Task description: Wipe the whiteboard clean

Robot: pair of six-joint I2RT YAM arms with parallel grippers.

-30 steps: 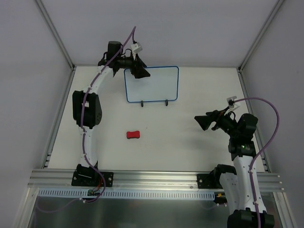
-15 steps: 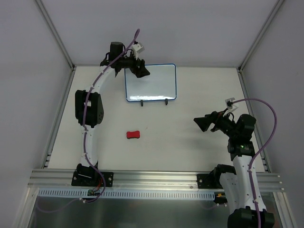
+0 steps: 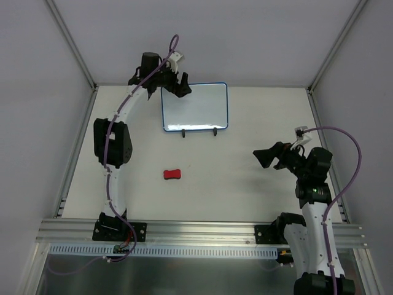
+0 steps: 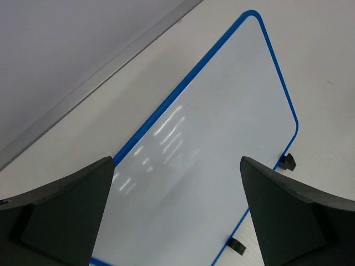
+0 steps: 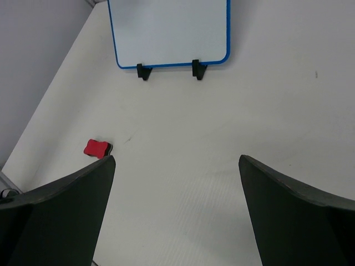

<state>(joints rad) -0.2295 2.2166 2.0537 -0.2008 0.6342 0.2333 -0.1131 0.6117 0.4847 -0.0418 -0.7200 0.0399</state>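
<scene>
left pincer (image 3: pixel 180 86) spread wide, empty, at the whiteboard's (image 3: pixel 196 107) far left corner; board propped on stand (image 3: pixel 183 133) so its face is reachable, looks clean. right pincer (image 3: pixel 264 157) also released; eraser (image 3: pixel 173 174) lies apart.

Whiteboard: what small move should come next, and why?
Probably draw the left tool back from the whiteboard. Its face looks blank, it sits on its stand, and the tool is open at its upper left corner, holding nothing. The eraser lies apart, unheld.
</scene>
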